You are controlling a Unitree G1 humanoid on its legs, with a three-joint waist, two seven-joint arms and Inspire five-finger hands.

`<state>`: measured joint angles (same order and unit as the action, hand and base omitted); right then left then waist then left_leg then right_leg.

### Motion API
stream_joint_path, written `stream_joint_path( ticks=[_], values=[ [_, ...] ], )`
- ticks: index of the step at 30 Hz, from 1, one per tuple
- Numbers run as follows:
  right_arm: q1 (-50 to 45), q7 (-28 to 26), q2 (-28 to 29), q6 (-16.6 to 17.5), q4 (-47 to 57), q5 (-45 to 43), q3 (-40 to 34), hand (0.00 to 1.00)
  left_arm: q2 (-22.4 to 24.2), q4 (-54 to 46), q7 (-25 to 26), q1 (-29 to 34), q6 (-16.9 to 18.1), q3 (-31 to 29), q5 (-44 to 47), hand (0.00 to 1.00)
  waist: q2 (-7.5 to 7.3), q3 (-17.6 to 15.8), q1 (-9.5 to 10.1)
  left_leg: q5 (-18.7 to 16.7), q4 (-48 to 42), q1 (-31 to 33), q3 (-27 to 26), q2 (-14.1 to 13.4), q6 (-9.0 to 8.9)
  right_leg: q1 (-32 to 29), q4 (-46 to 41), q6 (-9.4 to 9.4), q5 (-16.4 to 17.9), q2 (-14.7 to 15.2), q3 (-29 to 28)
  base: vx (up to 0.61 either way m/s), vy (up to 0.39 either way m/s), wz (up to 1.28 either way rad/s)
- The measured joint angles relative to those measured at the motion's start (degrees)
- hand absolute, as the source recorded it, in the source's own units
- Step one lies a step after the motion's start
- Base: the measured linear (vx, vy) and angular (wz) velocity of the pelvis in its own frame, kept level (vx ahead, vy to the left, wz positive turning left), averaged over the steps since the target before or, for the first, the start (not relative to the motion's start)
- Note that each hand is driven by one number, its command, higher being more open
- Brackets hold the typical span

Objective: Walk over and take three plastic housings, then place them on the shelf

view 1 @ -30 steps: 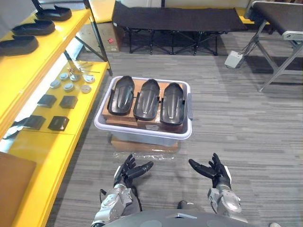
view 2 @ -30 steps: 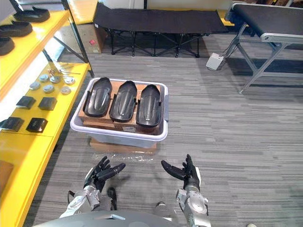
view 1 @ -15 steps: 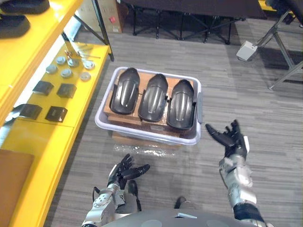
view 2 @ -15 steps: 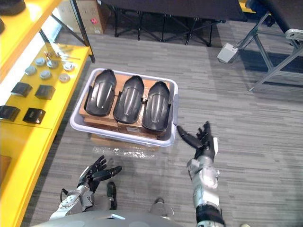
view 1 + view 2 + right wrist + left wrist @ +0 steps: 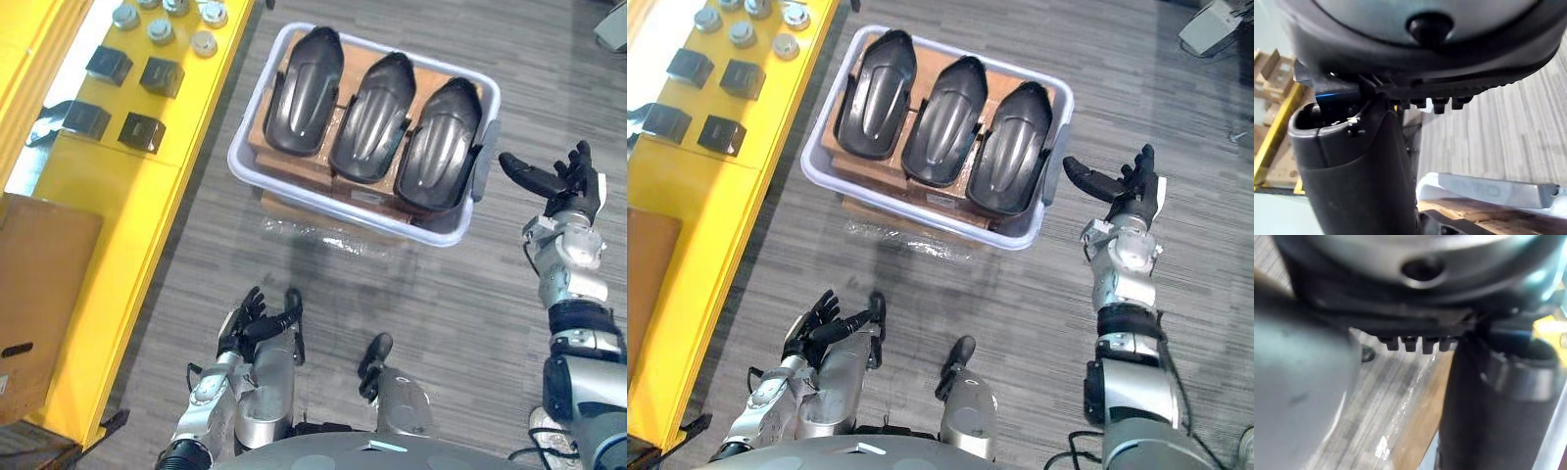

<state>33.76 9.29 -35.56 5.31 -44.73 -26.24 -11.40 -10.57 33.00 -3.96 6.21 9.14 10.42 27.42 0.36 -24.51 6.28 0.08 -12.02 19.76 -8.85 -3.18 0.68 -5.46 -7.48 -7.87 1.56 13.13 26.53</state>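
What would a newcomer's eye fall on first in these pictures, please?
Most likely the three black housings lying side by side on brown boxes in a pale tub on the floor. Next, the right hand, open beside the tub's right end; the left hand sits low, open. A yellow shelf with small dark blocks runs along the left.

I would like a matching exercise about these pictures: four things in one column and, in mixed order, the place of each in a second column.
Things:
1. plastic housings
2. right hand
3. left hand
4. black blocks

Places:
A. on the yellow shelf
B. low down, apart from the tub
C. side by side in the grey tub
D. raised, open, beside the tub's right end

Pairs: 1-C, 2-D, 3-B, 4-A
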Motion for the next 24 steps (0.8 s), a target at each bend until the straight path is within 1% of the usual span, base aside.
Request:
stream_joint_path(
  ticks=[1, 3, 5, 9, 10, 13, 14, 17, 18, 21, 24],
  values=[
    [1.7, -0.3, -1.2, -0.7, -1.5, 0.0, 0.9, 1.0, 0.0, 0.1, 0.0, -0.2, 0.2, -0.1, 0.0, 1.0, 0.19, -0.7, 0.05, 0.3, -0.1, 0.7, 0.2, 0.2, 0.42, -0.8, -0.5, 0.06, 0.1, 0.3, 0.1, -0.12, 0.056, 0.09],
    [4.0, -1.2, -3.3, -1.8, -3.8, 0.0, 2.1, 1.0, 0.0, 0.1, 0.0, -0.8, 0.2, 0.0, 0.0, 1.0, 0.6, -1.8, 0.26, 0.3, -0.6, 1.1, 0.3, 0.6, 0.53, -0.8, -0.6, 0.19, 0.2, 0.7, 0.1, -0.11, 0.061, 0.07],
    [6.1, -2.6, -5.0, -2.9, -5.7, 0.1, 3.9, 1.0, 0.0, 0.4, 0.0, -1.2, 0.2, 0.1, 0.2, 1.0, 0.79, -2.0, 0.5, 0.3, -1.0, 2.5, 0.3, 0.7, 0.7, -2.0, -0.9, 0.14, 0.3, 0.9, 0.1, -0.11, 0.057, 0.02],
    [10.5, -5.2, -6.2, -5.3, -11.4, 0.5, 6.7, 1.0, -0.2, 0.8, -0.1, -1.4, 0.2, 0.3, 2.2, 1.0, 0.84, -2.0, 0.95, 1.3, -1.2, 3.9, 1.0, 0.8, 1.18, -3.5, -2.2, 0.27, 0.3, 0.9, 0.4, -0.07, 0.028, 0.08],
    [11.4, -5.9, -7.2, -6.2, -12.5, 0.7, 8.1, 1.0, -0.1, 0.8, -0.1, -1.6, 0.2, 0.6, 2.5, 1.0, 1.23, -2.3, 1.27, 1.6, -0.9, 3.9, 1.2, 0.9, 1.14, -3.6, -2.5, 0.34, 0.4, 1.0, 0.6, -0.04, 0.012, 0.08],
    [13.9, -7.0, -9.1, -7.2, -14.4, 1.3, 9.8, 1.0, 0.3, 0.9, -0.1, -1.7, 0.6, 0.8, 2.6, 1.0, 2.17, -2.9, 1.48, 2.2, -0.4, 4.2, 1.7, 1.2, 1.31, -3.9, -2.9, 0.46, 0.5, 1.2, 1.1, -0.04, 0.018, 0.12],
    [15.7, -8.0, -10.3, -7.3, -15.6, 2.1, 10.6, 1.0, 0.5, 1.0, -0.1, -1.7, 0.6, 0.8, 3.8, 1.0, 2.6, -3.2, 1.46, 3.0, 0.4, 4.4, 2.0, 1.5, 1.64, -4.6, -3.6, 0.48, 0.6, 1.6, 1.4, -0.02, 0.015, 0.12],
    [18.6, -8.8, -11.7, -7.6, -17.8, 3.6, 12.1, 1.0, 0.5, 1.2, -0.1, -1.7, 0.7, 0.9, 4.5, 1.0, 2.8, -3.4, 1.65, 4.2, 1.6, 4.8, 2.2, 1.8, 2.11, -5.4, -3.8, 0.46, 0.6, 1.8, 1.6, 0.0, 0.012, 0.08],
    [19.3, -8.8, -11.7, -8.1, -18.4, 4.3, 12.2, 0.0, 0.5, 1.3, -0.1, -1.8, 0.7, 0.9, 4.7, 1.0, 2.82, -3.5, 1.69, 4.3, 1.6, 4.8, 2.2, 1.8, 2.12, -5.4, -3.8, 0.47, 0.6, 1.8, 1.6, 0.01, 0.0, 0.03],
    [22.4, -8.9, -12.1, -9.5, -20.1, 5.8, 13.7, 0.0, 0.5, 1.3, -0.1, -1.8, 0.8, 1.0, 5.9, 1.0, 2.87, -3.7, 1.89, 4.5, 1.7, 4.8, 2.3, 1.8, 2.04, -5.7, -4.3, 0.8, 0.8, 1.8, 1.6, 0.0, 0.0, 0.0],
    [24.2, -10.0, -13.1, -11.3, -20.4, 8.0, 15.7, 0.0, 0.5, 1.3, -0.2, -1.8, 0.7, 1.1, 6.2, 1.0, 2.89, -3.7, 2.44, 5.6, 3.4, 4.8, 2.5, 1.9, 1.97, -6.4, -4.5, 1.05, 1.0, 1.8, 1.7, 0.0, 0.0, 0.0]
  ],
)
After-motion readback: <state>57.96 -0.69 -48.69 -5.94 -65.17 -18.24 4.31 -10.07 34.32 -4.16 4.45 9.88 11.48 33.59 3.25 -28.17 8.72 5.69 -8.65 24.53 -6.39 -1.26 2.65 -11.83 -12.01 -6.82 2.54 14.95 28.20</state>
